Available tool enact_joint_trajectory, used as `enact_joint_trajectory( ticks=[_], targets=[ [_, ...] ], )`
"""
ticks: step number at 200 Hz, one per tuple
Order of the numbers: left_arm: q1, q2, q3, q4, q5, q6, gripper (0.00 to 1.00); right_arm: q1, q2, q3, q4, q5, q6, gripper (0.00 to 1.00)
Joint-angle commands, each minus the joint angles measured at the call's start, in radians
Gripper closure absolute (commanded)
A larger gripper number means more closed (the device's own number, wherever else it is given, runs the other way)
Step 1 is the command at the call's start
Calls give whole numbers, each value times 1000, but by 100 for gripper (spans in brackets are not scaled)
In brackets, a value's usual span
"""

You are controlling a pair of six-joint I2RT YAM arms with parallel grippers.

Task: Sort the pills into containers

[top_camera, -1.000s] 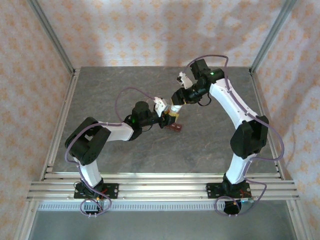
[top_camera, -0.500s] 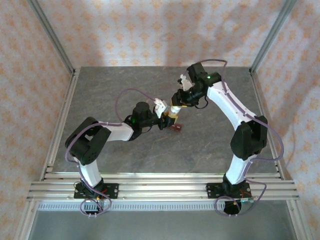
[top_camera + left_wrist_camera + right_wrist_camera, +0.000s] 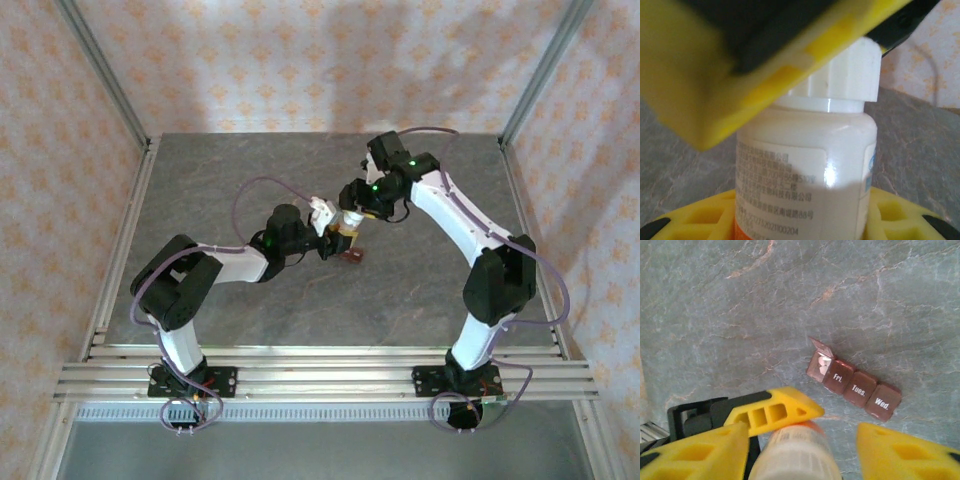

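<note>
My left gripper (image 3: 800,222) is shut on a white pill bottle (image 3: 805,165) and holds it upright above the table. The bottle's ribbed white cap (image 3: 845,70) is on. My right gripper (image 3: 800,455) hangs over the top of the bottle (image 3: 795,457), open, with a gap beside its right finger (image 3: 905,450). The containers (image 3: 855,385), a reddish-brown strip of four compartments, lie on the table just past the bottle. The left end compartment has its lid up, with white pills (image 3: 823,361) inside. In the top view both grippers meet at the bottle (image 3: 347,222), near the containers (image 3: 352,256).
The grey marbled table (image 3: 250,180) stretches open on all sides of the strip. Metal frame posts (image 3: 100,70) and patterned walls bound it. One finger of the right gripper (image 3: 715,75) crosses the upper left of the left wrist view.
My right gripper closed on the bottle's cap and has now spread its jaws again. Its wrist has turned and shifted slightly left. The left arm and the bottle have stayed put.
</note>
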Motion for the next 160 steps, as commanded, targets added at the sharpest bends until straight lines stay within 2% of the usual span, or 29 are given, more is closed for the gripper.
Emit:
enact_joint_trajectory(
  ticks=[1, 26, 58, 106, 160],
  targets=[
    [-7, -22, 22, 94, -12, 26, 100, -30, -18, 85, -39, 24, 12, 33],
    [-8, -41, 15, 74, -11, 39, 100, -52, -40, 145, -75, -27, -49, 26],
    [-7, -54, 14, 69, 3, 44, 100, -84, -76, 157, -91, -73, -143, 24],
    [-6, -72, 15, 52, 35, 45, 100, -93, -103, 110, -136, -164, -454, 25],
    [-5, -97, 15, 25, 51, 49, 100, -93, -75, 93, -176, -210, -503, 28]
  ],
)
